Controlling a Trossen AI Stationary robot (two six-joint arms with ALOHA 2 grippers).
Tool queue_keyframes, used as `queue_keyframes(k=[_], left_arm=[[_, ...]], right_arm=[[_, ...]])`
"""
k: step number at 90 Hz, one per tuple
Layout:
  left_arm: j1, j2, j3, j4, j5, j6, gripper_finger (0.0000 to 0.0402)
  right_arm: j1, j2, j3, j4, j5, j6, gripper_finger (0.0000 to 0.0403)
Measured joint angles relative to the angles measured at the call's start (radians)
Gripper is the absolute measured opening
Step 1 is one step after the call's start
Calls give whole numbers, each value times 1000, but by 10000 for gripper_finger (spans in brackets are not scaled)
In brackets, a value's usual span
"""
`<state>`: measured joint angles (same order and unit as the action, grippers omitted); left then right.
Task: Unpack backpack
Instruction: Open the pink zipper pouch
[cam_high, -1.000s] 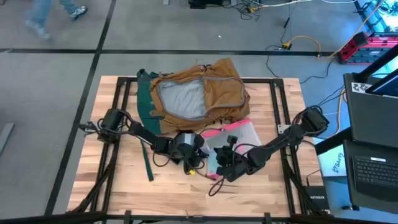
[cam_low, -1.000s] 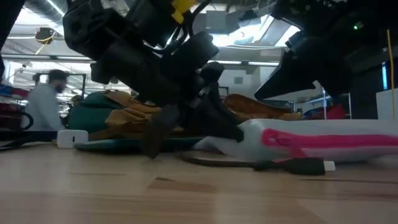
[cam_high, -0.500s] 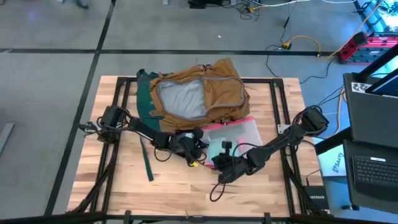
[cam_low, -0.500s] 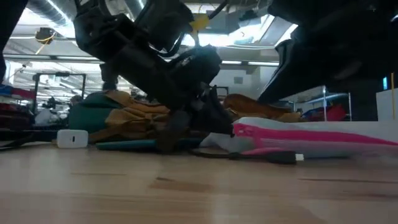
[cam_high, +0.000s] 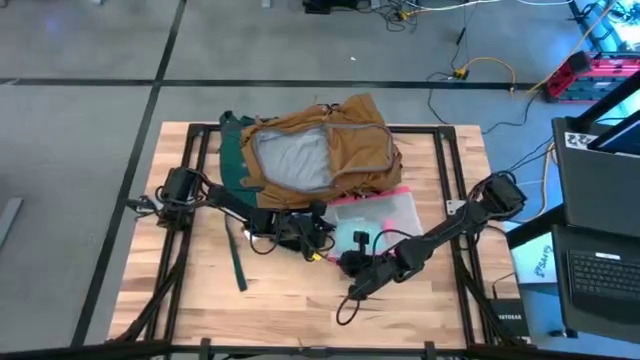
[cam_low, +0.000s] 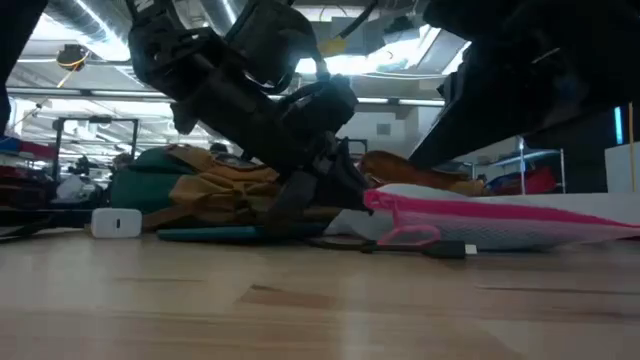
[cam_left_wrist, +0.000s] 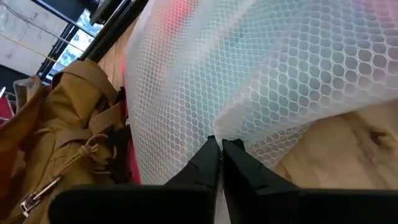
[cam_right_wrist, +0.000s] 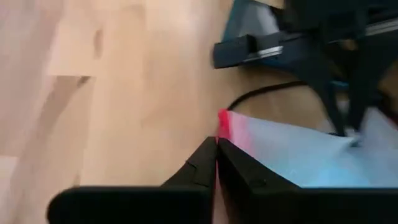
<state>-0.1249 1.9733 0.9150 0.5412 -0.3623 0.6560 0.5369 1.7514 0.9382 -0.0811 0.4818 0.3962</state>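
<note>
- Where the high view looks down, the backpack (cam_high: 315, 150) lies open at the table's far side; the left gripper (cam_high: 318, 232) is nearer it than the right gripper (cam_high: 352, 264).
- Low view: pouch (cam_low: 500, 220) lies with one end raised in front of the backpack (cam_low: 200, 185).
- Left wrist view: fingers closed on the pouch's mesh (cam_left_wrist: 261, 81).
- Right wrist view: fingers together at the pouch's pink corner (cam_right_wrist: 224, 121).
- Legible writing: "NETGEAR" on the dark box at the table's right.

Counter (cam_high: 300, 300): pale wood, smooth satin finish with visible grain, in a black metal frame. Backpack (cam_high: 345, 145): soft matt tan cloth, dull teal cloth at base and straps, grey lining with a slight sheen. Pouch (cam_left_wrist: 261, 81): translucent white plastic mesh of honeycomb weave, faintly glossy, edged in pink. My left pincer (cam_left_wrist: 221, 152) and my right pincer (cam_right_wrist: 216, 149): matt black plastic fingers.
</note>
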Motion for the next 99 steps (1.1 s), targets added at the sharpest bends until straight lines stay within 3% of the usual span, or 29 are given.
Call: queue_keyframes(k=[16,43,60,79,99], left_arm=[[0,-3,0,-8,-1,6,0],[-11,-3,0,-12,-7,0,0],[-29,-4,2,-48,-8,-50,0],[-39,-4,2,-58,-9,-42,0],[-49,-4,2,-61,-31,-29,0]], right_arm=[[0,0,-1,2,-107,75,1],[0,23,-16,66,-112,171,18],[-1,120,-16,212,-134,176,93],[-1,160,6,240,-78,203,162],[0,161,10,215,45,208,166]])
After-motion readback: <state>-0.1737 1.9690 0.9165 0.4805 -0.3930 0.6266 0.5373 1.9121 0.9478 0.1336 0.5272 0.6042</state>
